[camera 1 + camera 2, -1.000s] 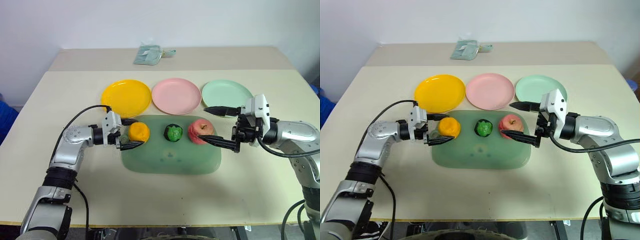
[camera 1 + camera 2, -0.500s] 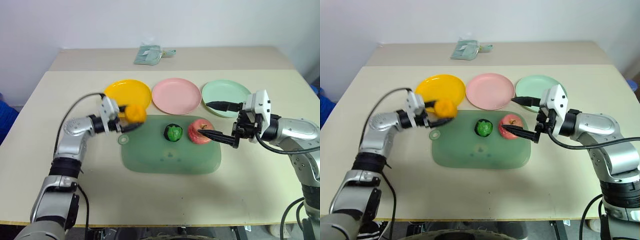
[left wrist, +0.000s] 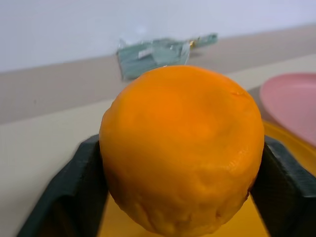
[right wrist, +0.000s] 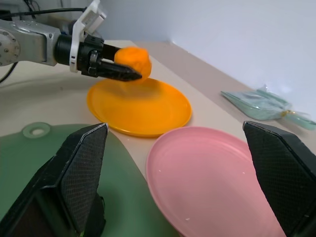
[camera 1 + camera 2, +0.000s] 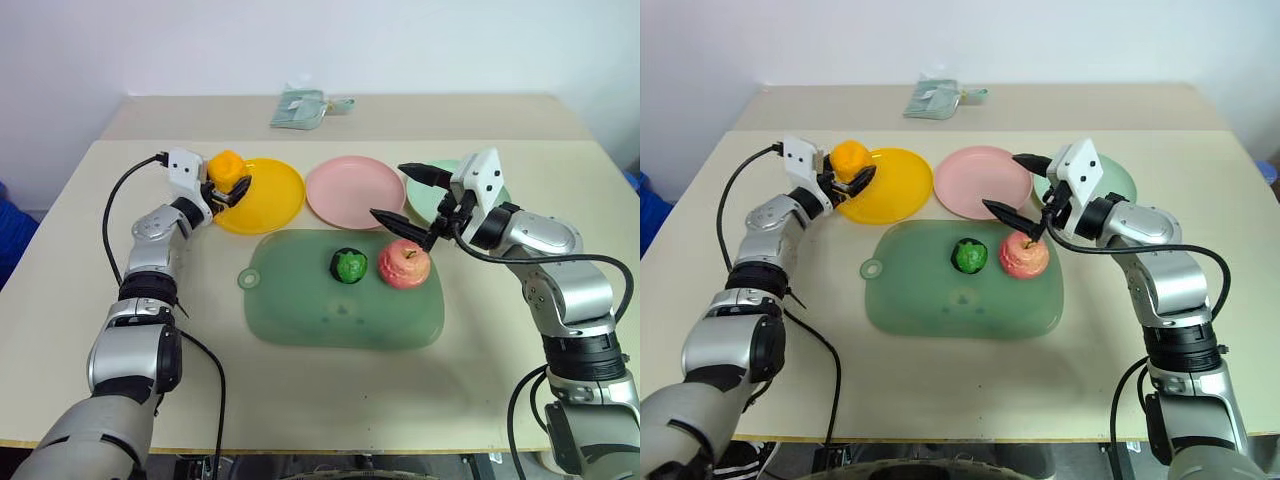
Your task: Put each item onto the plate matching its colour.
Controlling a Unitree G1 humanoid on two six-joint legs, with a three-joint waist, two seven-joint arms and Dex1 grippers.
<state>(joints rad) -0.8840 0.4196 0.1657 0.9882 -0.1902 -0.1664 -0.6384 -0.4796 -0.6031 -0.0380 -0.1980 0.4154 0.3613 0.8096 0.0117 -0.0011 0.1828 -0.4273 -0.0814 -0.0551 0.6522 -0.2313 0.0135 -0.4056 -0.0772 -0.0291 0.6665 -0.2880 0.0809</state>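
Note:
My left gripper (image 5: 232,180) is shut on the lumpy orange fruit (image 5: 226,166) and holds it above the left rim of the yellow-orange plate (image 5: 268,197). In the left wrist view the orange fruit (image 3: 181,148) sits between both black fingers (image 3: 74,192). The green-and-black fruit (image 5: 349,265) and the pinkish-red apple (image 5: 403,265) lie on the pale green mat (image 5: 310,305). My right gripper (image 5: 387,192) is open and empty, hovering just above and behind the apple, between the pink plate (image 5: 350,190) and the light green plate (image 5: 432,195), which it partly hides.
The three plates stand in a row behind the mat. A pale green packet (image 5: 303,108) lies at the table's far edge. The mat's handle hole (image 5: 247,279) points left. Bare tabletop lies in front of the mat and on both sides.
My left gripper lifted the orange fruit off the mat and carried it back and left over the yellow-orange plate's rim. My right gripper moved from beside the apple toward the plates, staying open.

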